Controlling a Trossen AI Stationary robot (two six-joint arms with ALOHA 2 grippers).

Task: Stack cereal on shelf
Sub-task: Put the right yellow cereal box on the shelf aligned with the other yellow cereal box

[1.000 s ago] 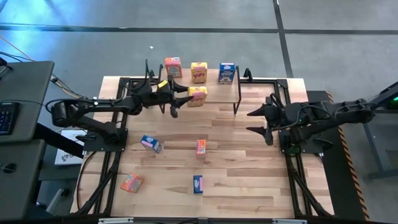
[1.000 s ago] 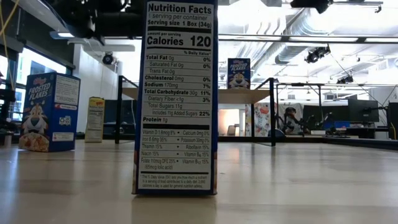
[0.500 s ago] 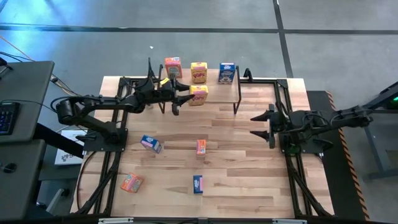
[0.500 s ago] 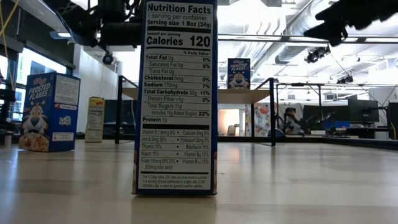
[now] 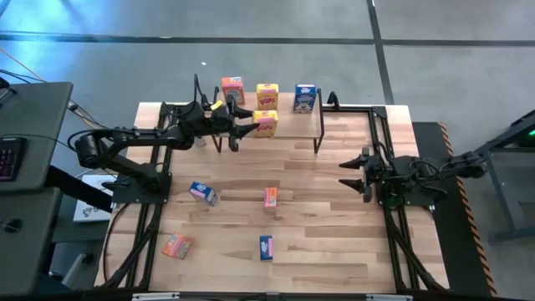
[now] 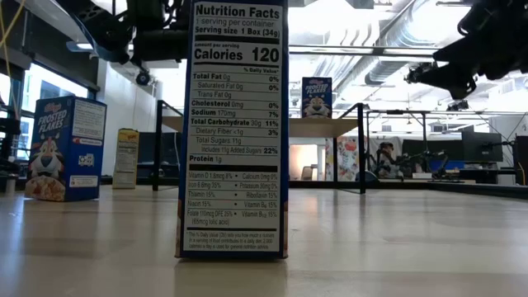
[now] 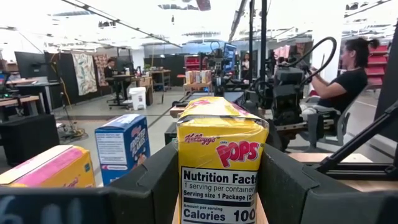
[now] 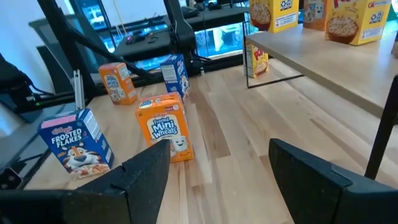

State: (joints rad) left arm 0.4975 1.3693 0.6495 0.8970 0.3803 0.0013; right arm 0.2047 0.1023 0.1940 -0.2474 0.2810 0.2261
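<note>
So the left tool [image 5: 251, 127] is up at about 11 o'clock over the bench [image 5: 318, 217], clamped on a yellow Pops box [image 5: 266, 124], holding it right at the front edge of the shelf [image 5: 294, 124]. In the left wrist view the box [image 7: 221, 163] sits upright, squeezed between the two dark fingers [image 7: 151, 180], nutrition panel facing the camera.

On the shelf top there are already three boxes lined up along the back: an orange-red one [image 5: 232, 89], a yellow one [image 5: 267, 94] and a blue one [image 5: 304, 98].

The right tool [image 5: 351, 174] hangs off at roughly 3 o'clock, fingers spread apart with nothing between them.

Five boxes are loose on the bench: a yellow one by the shelf's left leg, a blue one [image 5: 202, 193] around 8 o'clock, an orange-red one [image 5: 270, 197] near the middle, another orange-red one [image 5: 177, 245] down at 7 o'clock, and a blue one [image 5: 266, 247] at 6 o'clock. The right wrist view picks up a Mini-Wheats box [image 8: 165, 127] and a Frosted Flakes box [image 8: 74, 140] standing upright.
</note>
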